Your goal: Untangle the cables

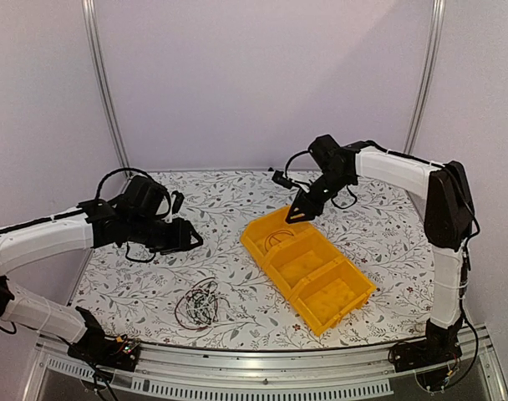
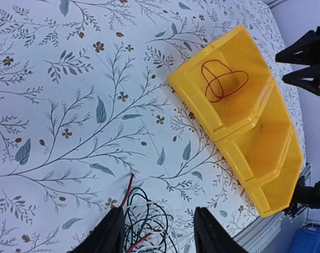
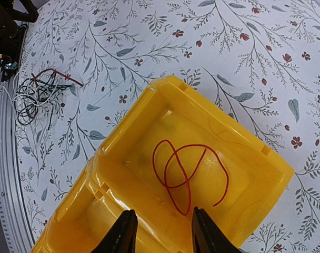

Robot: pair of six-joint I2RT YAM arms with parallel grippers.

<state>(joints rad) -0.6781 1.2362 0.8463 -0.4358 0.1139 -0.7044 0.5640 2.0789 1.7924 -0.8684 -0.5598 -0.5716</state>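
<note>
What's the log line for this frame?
left pincer: open, near cable tangle | right pincer: open, above yellow tray | red cable: loose in end compartment

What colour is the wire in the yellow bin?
Red. The wire shows best in the right wrist view.

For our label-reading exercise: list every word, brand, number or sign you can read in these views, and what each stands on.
None readable. The yellow bin, the cable tangle and the tablecloth carry no text; the cloth shows only printed leaves and flowers.
</note>
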